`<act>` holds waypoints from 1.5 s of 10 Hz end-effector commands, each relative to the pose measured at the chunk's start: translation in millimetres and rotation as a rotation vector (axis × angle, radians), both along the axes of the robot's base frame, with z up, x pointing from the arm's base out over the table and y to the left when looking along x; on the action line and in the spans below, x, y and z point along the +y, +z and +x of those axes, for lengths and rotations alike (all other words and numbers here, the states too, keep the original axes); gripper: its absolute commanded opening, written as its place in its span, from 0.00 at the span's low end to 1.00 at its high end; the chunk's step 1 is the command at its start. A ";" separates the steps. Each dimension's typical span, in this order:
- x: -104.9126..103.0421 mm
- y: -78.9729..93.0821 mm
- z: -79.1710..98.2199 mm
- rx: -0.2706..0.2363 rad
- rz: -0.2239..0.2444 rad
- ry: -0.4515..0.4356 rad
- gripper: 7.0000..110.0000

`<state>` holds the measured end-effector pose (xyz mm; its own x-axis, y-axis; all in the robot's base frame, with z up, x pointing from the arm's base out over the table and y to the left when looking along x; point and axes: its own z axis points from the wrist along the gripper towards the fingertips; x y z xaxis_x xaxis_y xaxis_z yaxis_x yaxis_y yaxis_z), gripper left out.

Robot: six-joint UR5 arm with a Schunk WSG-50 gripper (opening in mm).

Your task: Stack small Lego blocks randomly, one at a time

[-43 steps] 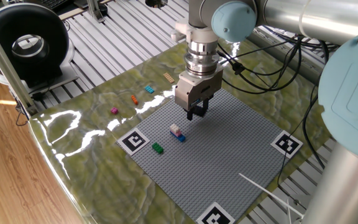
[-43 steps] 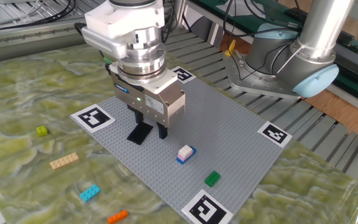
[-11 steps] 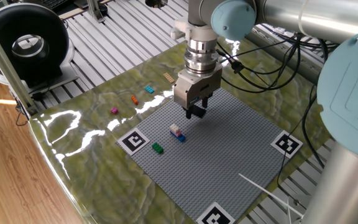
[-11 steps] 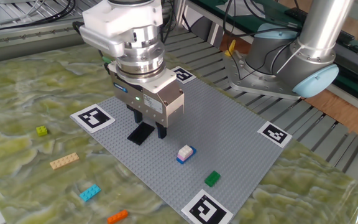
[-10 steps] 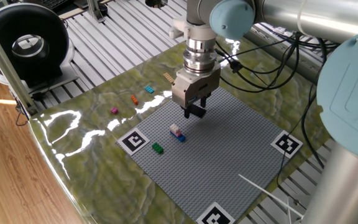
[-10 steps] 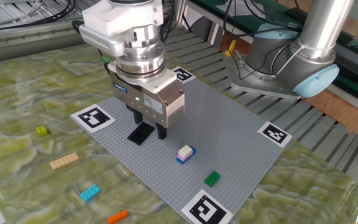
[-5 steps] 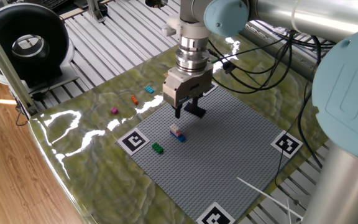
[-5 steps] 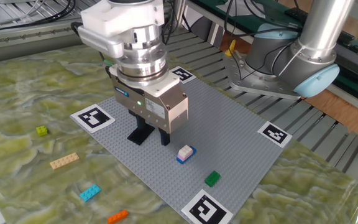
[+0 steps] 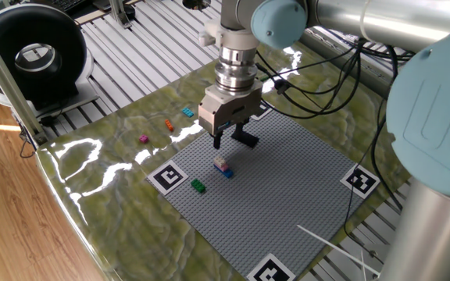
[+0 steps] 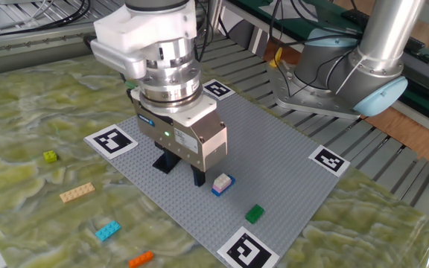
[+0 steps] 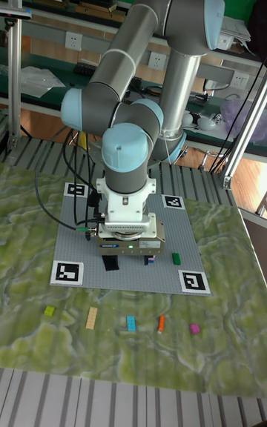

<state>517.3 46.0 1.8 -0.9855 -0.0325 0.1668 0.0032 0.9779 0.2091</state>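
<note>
Claw [image 9: 225,142] hovers over grey baseplate [image 9: 287,187] on green marbled tabletop [image 10: 21,193].

One gripper [image 10: 190,167] is in view. On the grey baseplate [image 10: 274,160] there are four items: one dark flat plate [image 10: 164,161], one green brick [image 10: 254,214], and one white-pink brick [image 10: 220,181] stacked on one blue brick [image 10: 218,190]. Four marker tags [image 10: 111,139] sit at the baseplate's corners. Off the baseplate lie five bricks: one yellow-green [image 10: 50,156], one tan [image 10: 77,193], one cyan [image 10: 107,230], one orange [image 10: 141,259], one magenta [image 9: 143,139].
</note>
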 end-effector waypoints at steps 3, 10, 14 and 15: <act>4.4 -1.5 7.1 -0.008 0.010 -0.016 0.57; 10.5 2.4 5.5 0.003 0.011 -0.023 0.57; 17.9 0.9 8.1 0.008 0.012 -0.036 0.57; 17.2 -0.8 8.5 0.007 0.011 -0.035 0.57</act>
<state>523.2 59.2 1.6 -0.9846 -0.0097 0.1744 0.0274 0.9776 0.2089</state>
